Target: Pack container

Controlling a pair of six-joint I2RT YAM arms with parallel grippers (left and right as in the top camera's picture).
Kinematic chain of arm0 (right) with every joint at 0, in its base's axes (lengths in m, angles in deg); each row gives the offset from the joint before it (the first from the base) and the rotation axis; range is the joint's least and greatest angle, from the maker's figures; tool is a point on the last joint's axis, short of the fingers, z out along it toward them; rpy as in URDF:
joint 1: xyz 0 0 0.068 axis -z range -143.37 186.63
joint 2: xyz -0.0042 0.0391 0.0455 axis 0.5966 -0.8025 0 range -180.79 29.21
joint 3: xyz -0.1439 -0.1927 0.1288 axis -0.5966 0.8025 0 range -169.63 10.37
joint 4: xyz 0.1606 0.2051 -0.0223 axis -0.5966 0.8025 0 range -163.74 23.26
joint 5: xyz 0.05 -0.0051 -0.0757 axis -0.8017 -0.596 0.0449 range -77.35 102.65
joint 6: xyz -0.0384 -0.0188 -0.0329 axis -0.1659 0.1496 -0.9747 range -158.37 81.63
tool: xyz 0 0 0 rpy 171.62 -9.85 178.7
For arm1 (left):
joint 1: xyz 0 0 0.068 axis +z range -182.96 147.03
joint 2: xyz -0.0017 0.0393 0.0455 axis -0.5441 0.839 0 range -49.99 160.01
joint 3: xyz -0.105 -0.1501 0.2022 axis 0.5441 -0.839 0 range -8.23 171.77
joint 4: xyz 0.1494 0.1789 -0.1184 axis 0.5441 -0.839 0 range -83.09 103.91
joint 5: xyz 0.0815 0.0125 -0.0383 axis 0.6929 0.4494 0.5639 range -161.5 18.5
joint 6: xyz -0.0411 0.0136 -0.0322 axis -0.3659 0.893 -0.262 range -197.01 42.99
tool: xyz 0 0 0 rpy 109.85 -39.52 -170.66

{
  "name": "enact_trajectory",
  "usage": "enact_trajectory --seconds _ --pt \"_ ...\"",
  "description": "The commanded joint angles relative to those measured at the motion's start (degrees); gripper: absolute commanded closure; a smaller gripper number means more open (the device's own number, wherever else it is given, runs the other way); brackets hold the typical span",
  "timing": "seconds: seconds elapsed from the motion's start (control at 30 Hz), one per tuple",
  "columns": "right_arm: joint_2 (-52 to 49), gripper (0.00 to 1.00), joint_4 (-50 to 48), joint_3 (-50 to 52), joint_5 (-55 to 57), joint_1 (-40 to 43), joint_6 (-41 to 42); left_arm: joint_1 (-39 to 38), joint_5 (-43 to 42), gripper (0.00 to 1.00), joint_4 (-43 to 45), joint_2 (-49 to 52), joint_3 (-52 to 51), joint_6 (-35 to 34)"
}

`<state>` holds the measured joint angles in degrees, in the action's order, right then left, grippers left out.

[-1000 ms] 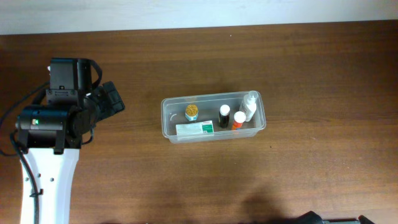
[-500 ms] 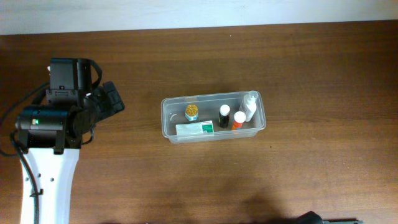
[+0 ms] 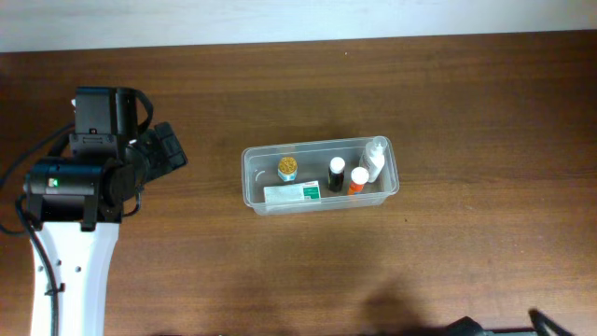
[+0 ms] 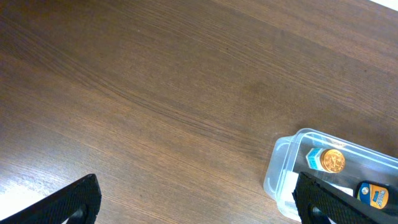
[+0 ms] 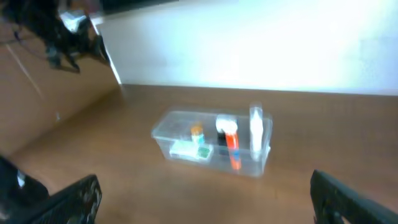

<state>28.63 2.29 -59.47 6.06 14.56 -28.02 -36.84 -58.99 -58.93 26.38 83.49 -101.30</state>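
The container (image 3: 250, 182) sits about mid-worktop (image 3: 485, 103), open side up, and the coming move turns on how it lies to the two claws.

Closest to the near edge is the right arm, of which the overhead view shows only dark slivers. The right claw (image 5: 205, 193) stands wide open and empty. In its own camera the container lies straight ahead and well apart, with a long side turned toward it.

Farther in is the container itself. Its long axis runs left to right across the worktop, the right end swung slightly toward the far side. Inside, from left to right, are:
- a gold-lidded jar (image 3: 287, 169)
- a green-and-white box (image 3: 292, 193) lying along the near wall
- a black bottle (image 3: 336, 175)
- an orange bottle (image 3: 357, 181)
- a white bottle (image 3: 374, 160) at the right end

No loose item shows outside it.

About level with the container and off to its left, the left claw (image 4: 196, 193) is also spread wide with nothing in it. It faces the container's short left end, and its camera catches that rounded corner low on the right, next to one finger.

By my reading the left claw is the nearer of the two and would meet the container end-on. The right claw would come at a long side.
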Motion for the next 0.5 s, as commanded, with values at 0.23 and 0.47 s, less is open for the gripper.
enact_trajectory --seconds 0.23,0.47 --pt "0.3 0.02 -31.8 19.0 -0.3 0.3 -9.0 0.3 0.8 0.00 0.1 -0.4 0.3 -0.3" --pt "0.3 0.02 -61.5 40.6 -0.6 3.6 -11.6 0.3 0.8 0.01 0.1 -0.4 0.3 -0.3"
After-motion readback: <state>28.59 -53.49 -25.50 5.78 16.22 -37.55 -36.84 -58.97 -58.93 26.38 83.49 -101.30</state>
